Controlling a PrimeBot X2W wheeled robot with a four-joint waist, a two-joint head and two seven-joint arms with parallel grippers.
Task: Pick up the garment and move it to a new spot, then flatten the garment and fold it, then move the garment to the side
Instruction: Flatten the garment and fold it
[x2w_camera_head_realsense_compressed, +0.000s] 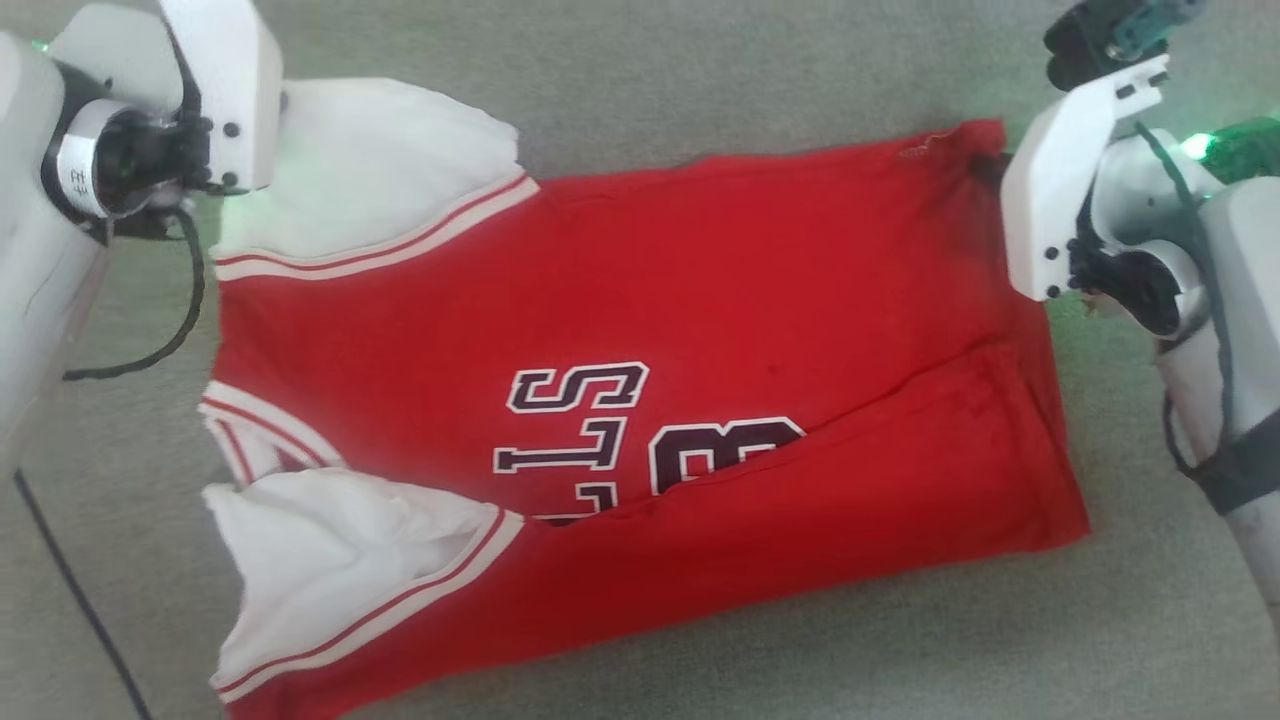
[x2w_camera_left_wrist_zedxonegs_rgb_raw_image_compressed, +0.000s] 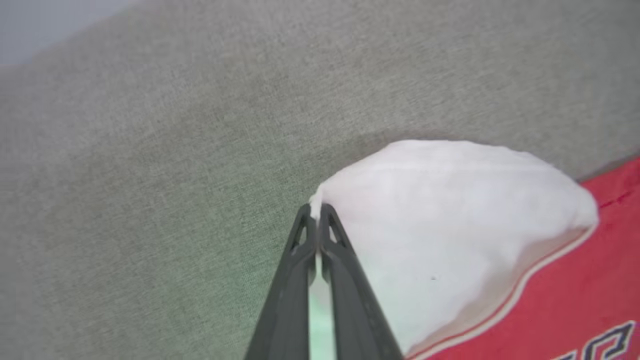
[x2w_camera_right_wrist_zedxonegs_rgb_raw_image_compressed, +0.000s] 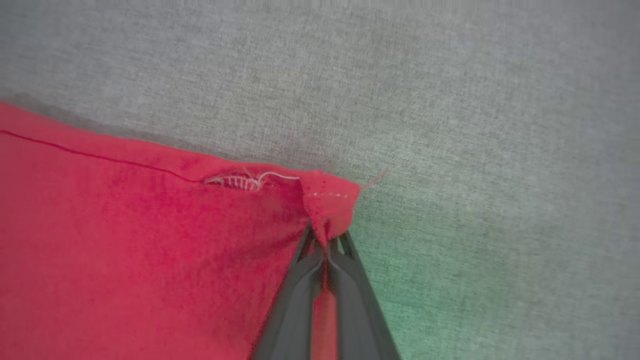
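**Both tools clamped on the garment's far edge**

The garment (x2w_camera_head_realsense_compressed: 700, 280) lies spread on a grey-green woven surface (x2w_camera_head_realsense_compressed: 700, 60), its striped neck opening (x2w_camera_head_realsense_compressed: 250, 440) towards the robot's left and its hem towards the robot's right; the chest faces up, with the dark, white-outlined letters (x2w_camera_head_realsense_compressed: 580, 420) showing near the garment's middle.

The near long side of the garment is folded over onto the chest; this red flap (x2w_camera_head_realsense_compressed: 850, 480) covers the lower part of the letters.

The near white sleeve (x2w_camera_head_realsense_compressed: 330, 570) lies rumpled at the garment's near left corner.

The left tool (x2w_camera_left_wrist_zedxonegs_rgb_raw_image_compressed: 316, 212) sits at the tip of the garment's far white sleeve (x2w_camera_left_wrist_zedxonegs_rgb_raw_image_compressed: 450, 210); its two dark fingers are pressed together, with the edge of that sleeve pinched between the tips.

The right tool (x2w_camera_right_wrist_zedxonegs_rgb_raw_image_compressed: 327, 240) is at the garment's far hem corner (x2w_camera_right_wrist_zedxonegs_rgb_raw_image_compressed: 330, 200); its fingers are likewise closed, with a small bunch of red cloth gripped between them.

Just beside that corner, along the garment's seam, a patch of pale loose stitching (x2w_camera_right_wrist_zedxonegs_rgb_raw_image_compressed: 240, 181) shows.

A black cable (x2w_camera_head_realsense_compressed: 170, 340) hangs from the left arm just off the garment's neck end.
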